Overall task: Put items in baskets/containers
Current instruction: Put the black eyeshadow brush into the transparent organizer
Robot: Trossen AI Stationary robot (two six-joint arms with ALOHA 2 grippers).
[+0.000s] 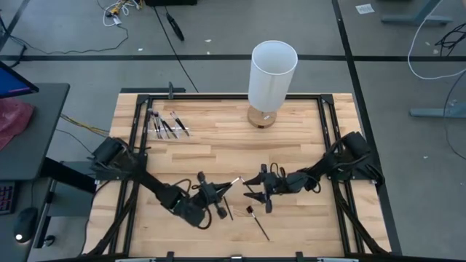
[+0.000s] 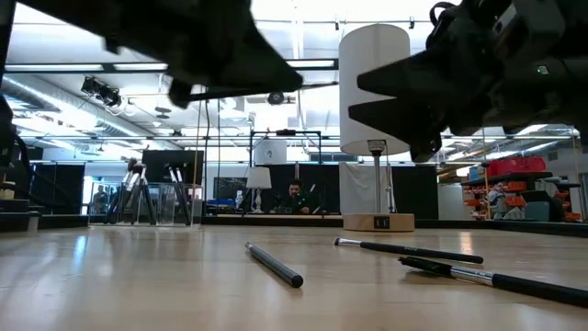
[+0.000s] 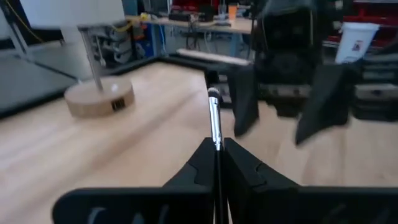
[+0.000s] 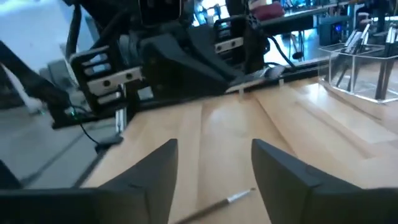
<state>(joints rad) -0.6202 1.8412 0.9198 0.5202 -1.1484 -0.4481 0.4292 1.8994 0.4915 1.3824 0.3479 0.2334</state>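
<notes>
Left pincer (image 1: 222, 191), raised over the counter (image 1: 291, 145) near its front edge, clamps a brush (image 3: 215, 121) pointing at the right pincer (image 1: 256, 191), which faces it with fingers spread, empty. Clear container (image 1: 164, 124) sits at the rear-left corner, brushes inside
</notes>
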